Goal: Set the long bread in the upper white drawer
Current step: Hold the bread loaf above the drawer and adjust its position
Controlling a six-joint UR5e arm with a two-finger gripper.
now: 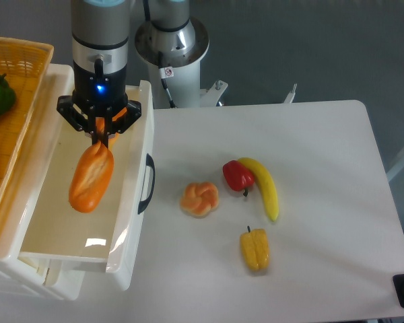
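While the claw [101, 130] is clamped on the upper end of the long bread [91, 180], the loaf hangs tilted below it, inside the walls of the upper white drawer [131, 222]. Well off to the claw's right on the table [323, 168] lie a knotted bun [199, 199], a red pepper [238, 176] touching a banana [264, 186], and a yellow pepper [254, 248].

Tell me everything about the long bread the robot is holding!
The long bread is a smooth orange-brown loaf, paler along its top, and looks like a toy. The gripper pinches its upper end, so it hangs tilted, lower end toward the front left. It is over the open upper white drawer, inside the walls' outline. Whether its lower end touches the drawer floor cannot be told.
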